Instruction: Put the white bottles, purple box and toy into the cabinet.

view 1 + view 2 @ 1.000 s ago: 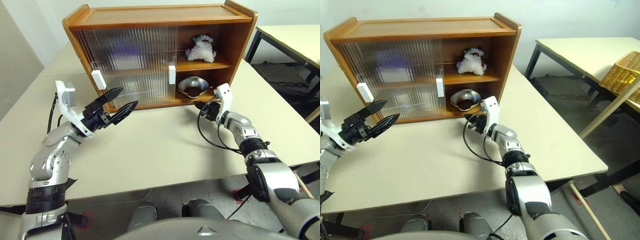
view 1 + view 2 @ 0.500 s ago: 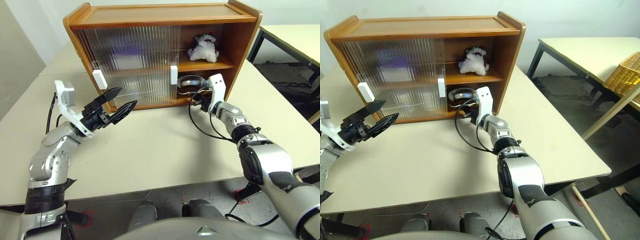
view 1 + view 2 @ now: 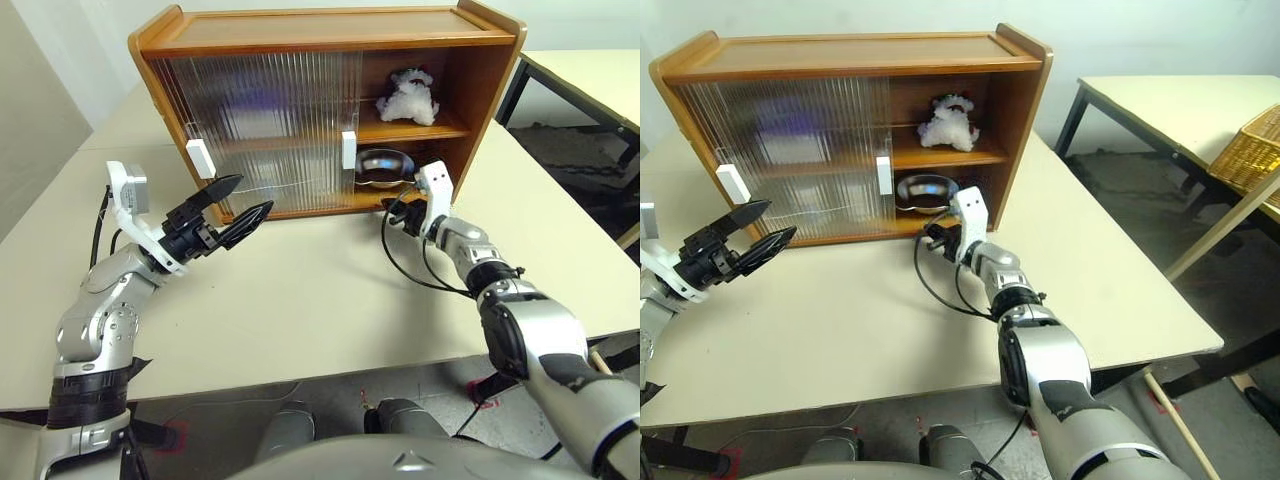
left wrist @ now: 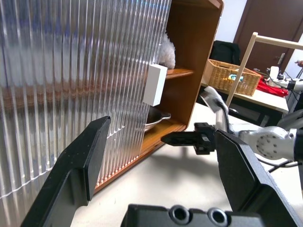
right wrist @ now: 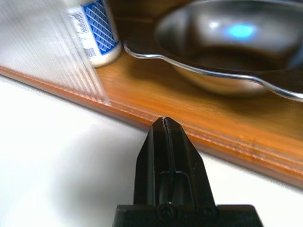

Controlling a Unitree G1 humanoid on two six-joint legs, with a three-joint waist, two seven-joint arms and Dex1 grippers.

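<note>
Head view: the white plush toy (image 3: 405, 97) is sitting on the upper shelf of the orange-brown wooden cabinet (image 3: 300, 30); the left gripper (image 3: 240, 209) is hovering, fingers apart.
Right wrist view: the right gripper (image 5: 164, 124), fingers pressed together, is pointing at the round steel bowl (image 5: 227, 47); a white bottle (image 5: 94, 33) is showing a blue-printed label, text unreadable.

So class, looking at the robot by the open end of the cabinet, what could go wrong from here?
1. The shut right claw sits just before the cabinet's bottom ledge; pushing forward could jam it against the wood.
2. Going in, it might knock the steel bowl or the white bottle beside it.
3. The open left claw hovers near the sliding door and could scrape it.
</note>
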